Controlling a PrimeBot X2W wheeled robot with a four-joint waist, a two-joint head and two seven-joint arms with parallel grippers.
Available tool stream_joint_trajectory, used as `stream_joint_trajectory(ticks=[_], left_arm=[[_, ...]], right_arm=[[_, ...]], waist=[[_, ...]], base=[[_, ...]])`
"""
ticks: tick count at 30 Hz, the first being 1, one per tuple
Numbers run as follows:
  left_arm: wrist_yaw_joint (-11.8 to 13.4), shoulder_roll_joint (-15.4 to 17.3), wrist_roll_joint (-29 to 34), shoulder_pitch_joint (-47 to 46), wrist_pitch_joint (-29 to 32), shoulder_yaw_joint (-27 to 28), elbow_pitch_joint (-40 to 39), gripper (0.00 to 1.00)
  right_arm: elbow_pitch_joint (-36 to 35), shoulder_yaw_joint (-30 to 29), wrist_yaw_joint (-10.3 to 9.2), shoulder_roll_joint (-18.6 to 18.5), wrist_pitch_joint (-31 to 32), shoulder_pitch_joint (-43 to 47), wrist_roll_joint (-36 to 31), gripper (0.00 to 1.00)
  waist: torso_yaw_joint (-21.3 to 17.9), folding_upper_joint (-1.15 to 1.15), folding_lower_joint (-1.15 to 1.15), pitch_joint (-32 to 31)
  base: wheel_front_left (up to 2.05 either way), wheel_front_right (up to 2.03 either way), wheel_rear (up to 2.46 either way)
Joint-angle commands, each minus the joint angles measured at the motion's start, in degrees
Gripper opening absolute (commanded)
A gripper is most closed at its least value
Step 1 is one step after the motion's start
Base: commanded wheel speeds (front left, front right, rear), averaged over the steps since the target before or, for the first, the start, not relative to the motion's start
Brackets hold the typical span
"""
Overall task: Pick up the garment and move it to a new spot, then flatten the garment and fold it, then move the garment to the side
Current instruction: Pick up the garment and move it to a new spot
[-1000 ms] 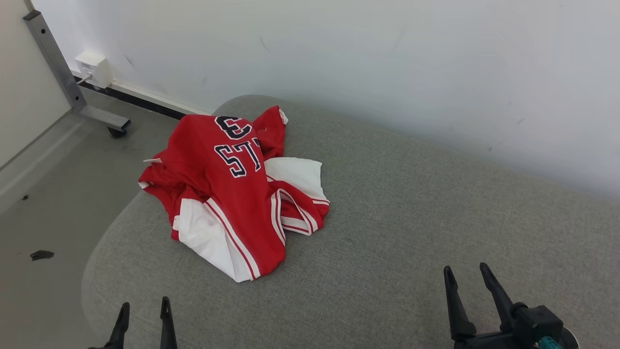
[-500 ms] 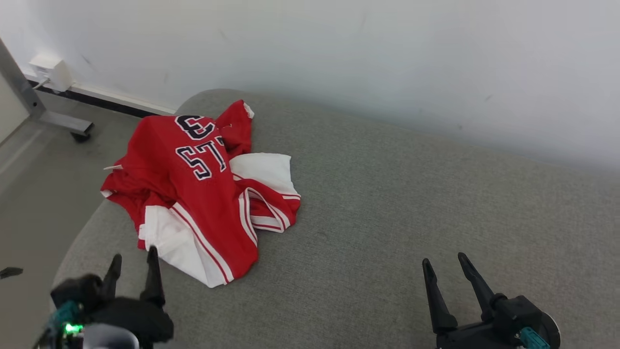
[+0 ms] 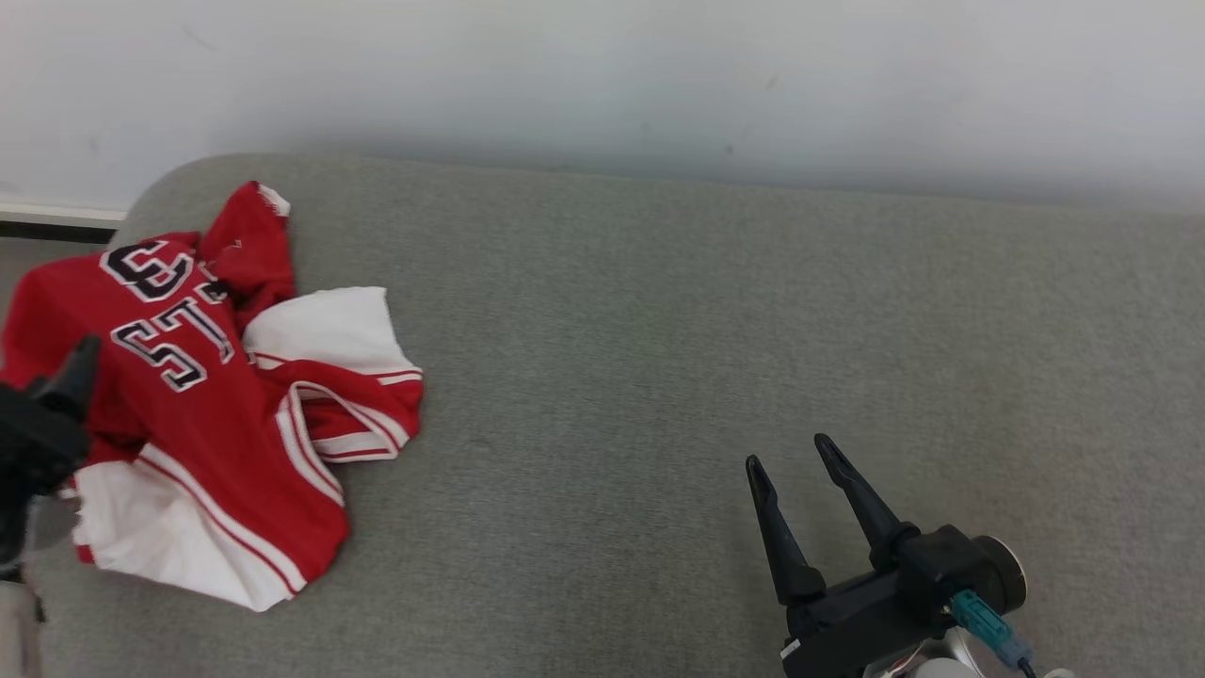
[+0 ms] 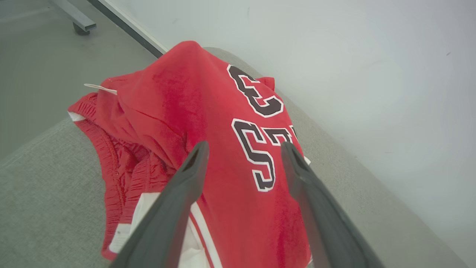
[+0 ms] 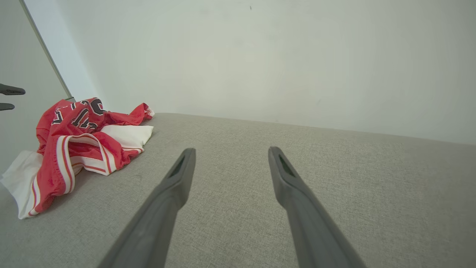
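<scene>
Garment [image 3: 207,405]: crumpled red-and-white heap at the surface's [image 3: 659,377] far-left corner.
Left pincer [image 4: 245,147]: jaws wide, empty, aimed straight at the heap (plainly the nearer arm).
Right pincer [image 3: 789,450]: jaws wide, empty, well apart toward the near-right edge.

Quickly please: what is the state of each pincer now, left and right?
Left pincer: open, pointed at the red garment, holding nothing.
Right pincer: open over the grey surface, holding nothing.
</scene>
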Motion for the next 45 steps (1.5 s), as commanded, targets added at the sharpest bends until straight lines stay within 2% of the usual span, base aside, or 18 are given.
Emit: stream_joint_trajectory(ticks=[1,5,10,15,19,20,21,22,29,35,38,41,45], left_arm=[[1.2,2.2,-1.7,-1.3,3.3,1.6,-0.3,1.00],[5.2,5.5,-4.5,-2.0,9.8,4.7,-3.1,1.00],[10.0,8.7,-3.5,0.4,13.9,6.5,-10.2,1.00],[14.9,11.6,-0.3,4.2,19.2,5.5,-14.8,1.00],[17.5,13.3,2.8,7.0,22.7,3.4,-17.3,1.00],[17.9,13.2,2.9,7.4,23.3,3.3,-17.9,0.91],[18.0,13.1,2.8,7.7,23.5,3.3,-18.5,0.22],[17.8,12.9,2.7,8.1,23.3,3.1,-19.1,0.00],[16.8,11.9,1.9,8.7,22.6,2.8,-23.0,0.00],[14.8,11.6,2.1,5.3,20.6,0.6,-28.6,0.00],[12.1,10.6,1.3,1.5,19.3,-2.3,-31.2,0.00],[9.7,8.2,-0.3,-2.4,18.5,-5.2,-32.8,0.00],[7.4,4.9,-0.6,-7.8,18.7,-10.7,-33.9,0.00]], right_arm=[[-0.5,0.5,0.05,-0.1,-0.1,-1.1,0.5,1.00],[-1.1,0.7,0.05,-0.1,-0.1,-2.5,1.2,1.00],[-2.4,0.2,0.05,-0.1,-0.1,-4.0,1.6,1.00],[-2.9,-0.1,0.05,-0.1,-0.1,-4.5,2.0,1.00],[-2.8,-0.3,0.05,-0.1,-0.1,-4.8,2.4,1.00],[-2.8,-0.3,0.05,-0.1,-0.1,-4.8,2.5,1.00],[-2.8,-0.3,0.05,-0.1,-0.1,-4.8,2.6,1.00],[-2.8,-0.3,0.05,-0.1,-0.1,-4.9,2.7,1.00],[-2.0,0.0,0.05,-0.1,-0.1,-4.4,3.3,1.00],[-1.4,-0.5,0.05,-0.1,-0.1,-2.9,3.6,1.00],[-1.0,-0.7,0.05,-0.1,-0.1,-1.6,4.1,1.00],[-0.5,-1.0,0.05,-0.1,-0.1,-0.2,3.7,1.00],[-0.2,-0.8,0.05,-0.1,-0.1,1.1,4.4,1.00]], waist=[[-9.2,-0.01,-0.01,7.7],[-13.2,-0.01,-0.01,10.8],[-16.4,-0.01,-0.01,14.4],[-17.6,-0.01,-0.01,15.7],[-17.7,-0.01,-0.01,15.8],[-17.6,-0.01,-0.01,15.7],[-17.5,-0.01,-0.01,15.6],[-17.3,-0.01,-0.01,15.3],[-15.7,-0.01,-0.01,12.8],[-12.6,-0.01,-0.01,8.8],[-10.8,-0.01,-0.01,5.3],[-9.6,-0.01,-0.01,2.6],[-9.8,-0.01,-0.01,-0.5]], base=[[0.00,0.00,0.00],[0.00,0.00,0.00],[0.00,0.00,0.00],[0.00,0.00,0.00],[0.00,0.00,0.00],[0.00,0.00,0.00],[0.00,0.00,0.00],[0.00,0.00,0.00],[0.00,0.00,0.00],[0.00,0.00,0.00],[0.00,0.00,0.00],[0.00,0.00,0.00],[0.00,0.00,0.00]])
